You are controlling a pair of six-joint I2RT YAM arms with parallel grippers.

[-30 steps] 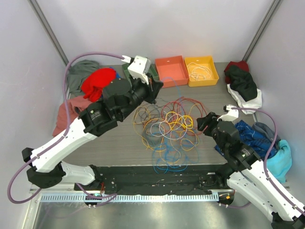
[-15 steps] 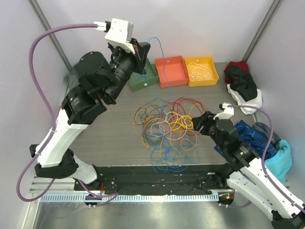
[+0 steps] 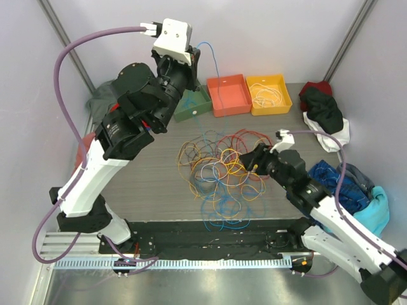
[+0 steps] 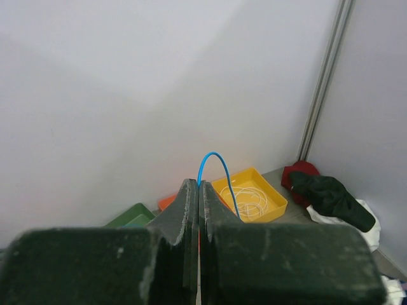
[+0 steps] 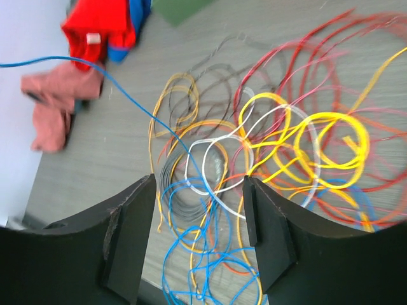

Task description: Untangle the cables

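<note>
When viewed from the top cam, left gripper: up high in the upper middle of the frame, clamped on the blue cable.
blue cable, top cam: arcs off the tip, drops toward the orange bin, then hard to follow down into the mess.
cable pile: centre of frame on the table, with yellow, red, white, orange and blue loops all knotted together.
right gripper: low at the right edge of the cable pile; spread or not, can't tell from up here.
risk, top cam: probably drags the whole clump up or sideways if looped through the others lol.

left wrist cam, left gripper: fingers pressed tight together, blue cable poking out the tip as a short arch at mid frame.
yellow bin: just past the tip, white cable coiled inside.
risk, left wrist cam: thin pinch right at the tip, so could slip out under tension.

right wrist cam, right gripper: spread wide, holding nothing, hovering over the cable pile.
blue cable: taut-looking line from the left edge down into the loops at centre.
risk, right wrist cam: closing here likely grabs several strands at once, or pins the blue cable and fights the pull from above; too blurry to tell top loop from bottom.
</note>
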